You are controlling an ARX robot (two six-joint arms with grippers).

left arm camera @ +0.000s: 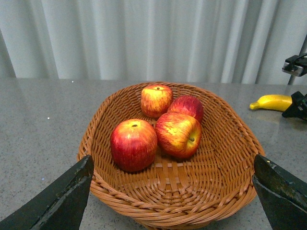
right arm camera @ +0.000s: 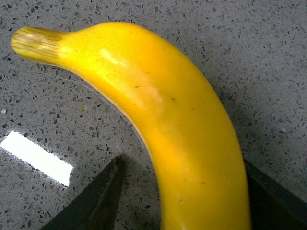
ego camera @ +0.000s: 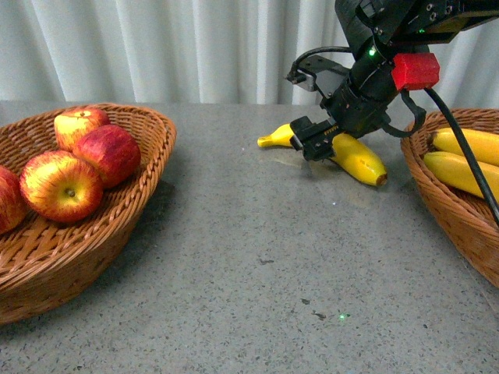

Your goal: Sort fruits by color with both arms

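the right gripper (ego camera: 318, 140) is down over a banana (ego camera: 355, 156) that lies on the grey speckled table (ego camera: 257, 257), between the two wicker baskets and nearer the one on the right. in the right wrist view the banana (right arm camera: 177, 129) fills the space between the two dark fingers (right arm camera: 96, 201), one on each side of it with a sliver of table showing beside the nearer one, so the jaws look spread around the fruit and i cannot tell whether they touch it. the right-hand basket (ego camera: 460, 210) holds two more bananas (ego camera: 468, 160). the left-hand basket (ego camera: 117, 210) holds red and yellow apples (ego camera: 62, 187), four of them in the left wrist view. the left gripper (left arm camera: 172, 191) is held back on the near side of that basket (left arm camera: 172, 201), pointing almost level towards it, its fingertips (left arm camera: 67, 196) wide apart with nothing between them.
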